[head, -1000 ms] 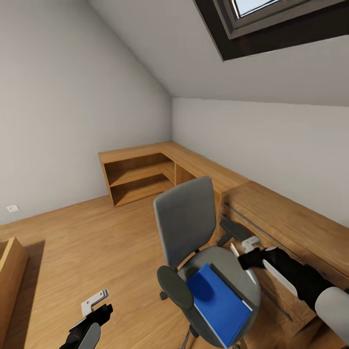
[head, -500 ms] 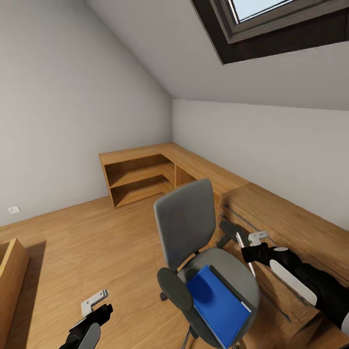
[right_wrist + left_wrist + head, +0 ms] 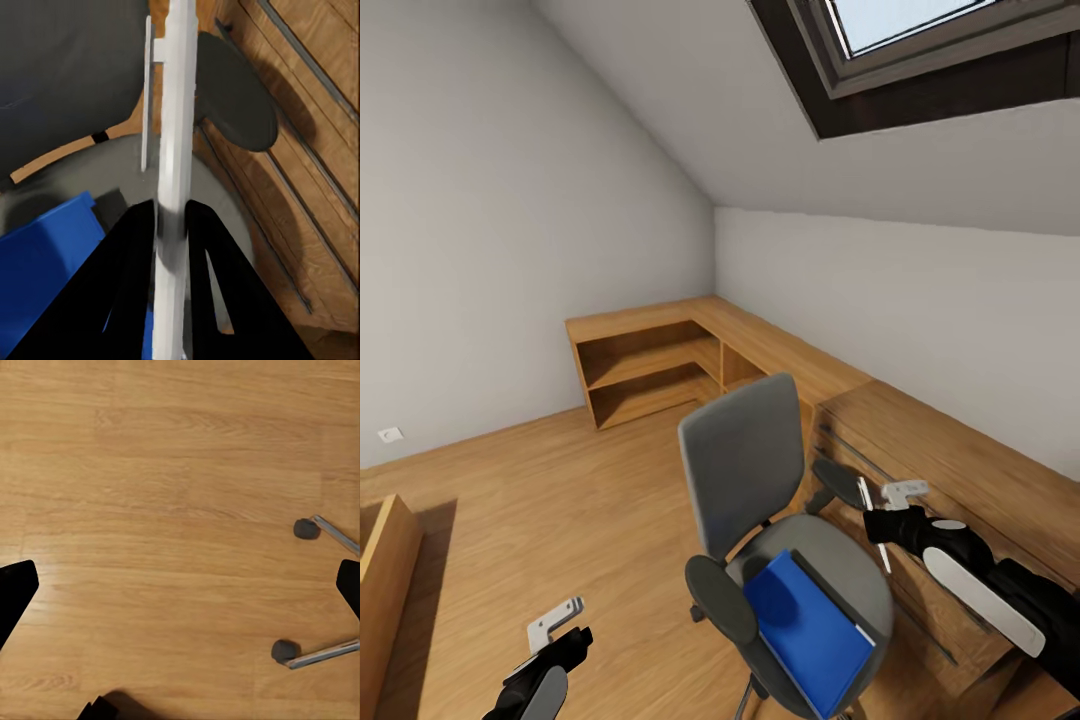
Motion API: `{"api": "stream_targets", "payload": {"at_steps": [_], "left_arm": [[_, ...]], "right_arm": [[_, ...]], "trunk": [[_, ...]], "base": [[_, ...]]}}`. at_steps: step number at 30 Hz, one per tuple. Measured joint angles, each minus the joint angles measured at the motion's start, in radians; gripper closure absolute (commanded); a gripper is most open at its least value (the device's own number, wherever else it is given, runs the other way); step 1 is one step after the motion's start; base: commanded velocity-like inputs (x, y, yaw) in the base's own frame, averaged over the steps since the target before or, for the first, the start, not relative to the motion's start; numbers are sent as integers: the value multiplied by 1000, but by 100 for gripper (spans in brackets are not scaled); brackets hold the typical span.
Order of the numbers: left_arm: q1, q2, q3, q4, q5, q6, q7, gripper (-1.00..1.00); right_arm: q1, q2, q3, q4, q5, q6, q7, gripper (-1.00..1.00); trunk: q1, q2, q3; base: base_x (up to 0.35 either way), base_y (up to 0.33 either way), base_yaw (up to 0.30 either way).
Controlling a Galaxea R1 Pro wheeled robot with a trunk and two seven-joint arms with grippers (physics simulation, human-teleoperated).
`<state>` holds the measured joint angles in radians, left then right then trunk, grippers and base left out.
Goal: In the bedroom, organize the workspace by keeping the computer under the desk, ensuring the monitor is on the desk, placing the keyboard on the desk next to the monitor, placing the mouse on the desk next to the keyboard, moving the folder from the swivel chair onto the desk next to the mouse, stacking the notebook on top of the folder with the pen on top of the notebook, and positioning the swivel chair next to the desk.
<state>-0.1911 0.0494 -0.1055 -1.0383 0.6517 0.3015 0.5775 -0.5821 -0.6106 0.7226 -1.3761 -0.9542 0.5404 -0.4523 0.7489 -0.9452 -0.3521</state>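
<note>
while one folder (image 3: 808, 628) lies on one swivel chair (image 3: 760, 500), right end effector (image 3: 171, 225) grips one pen (image 3: 174, 150), left end effector (image 3: 180, 585) spread

Blue folder (image 3: 807, 630); grey swivel chair (image 3: 745, 470); seemingly white pen (image 3: 174, 180).

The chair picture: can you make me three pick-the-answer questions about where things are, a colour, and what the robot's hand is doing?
1. Where does the folder lie?
A. on the swivel chair seat
B. on the floor
C. on a shelf

2. What colour is the folder?
A. red
B. blue
C. green

3. What is the right gripper doing?
A. hanging open
B. squeezing the folder
C. pinching the pen

Answers:
1. A, it rests on the grey seat in the head view.
2. B, it is bright blue.
3. C, the right wrist view shows the black fingers closed on the thin white stick.
</note>
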Motion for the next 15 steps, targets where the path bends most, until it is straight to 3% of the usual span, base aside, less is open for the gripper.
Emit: {"api": "stream_targets", "payload": {"at_steps": [6,10,15], "left_arm": [[0,0,-2,0,-1,-3,1,-100],[0,0,-3,1,1,-21,-2,-100],[0,0,-2,119,1,-52,-2,-100]], "right_arm": [[1,-1,1,-28,-24,-48,-118,100],[1,0,0,-34,-27,-57,-136,100],[1,1,-15,-37,-29,-59,-140,100]], "trunk": [[-23,42,19],[-38,70,31],[-58,105,47]], "base": [[0,0,0],[0,0,0],[0,0,0]]}}
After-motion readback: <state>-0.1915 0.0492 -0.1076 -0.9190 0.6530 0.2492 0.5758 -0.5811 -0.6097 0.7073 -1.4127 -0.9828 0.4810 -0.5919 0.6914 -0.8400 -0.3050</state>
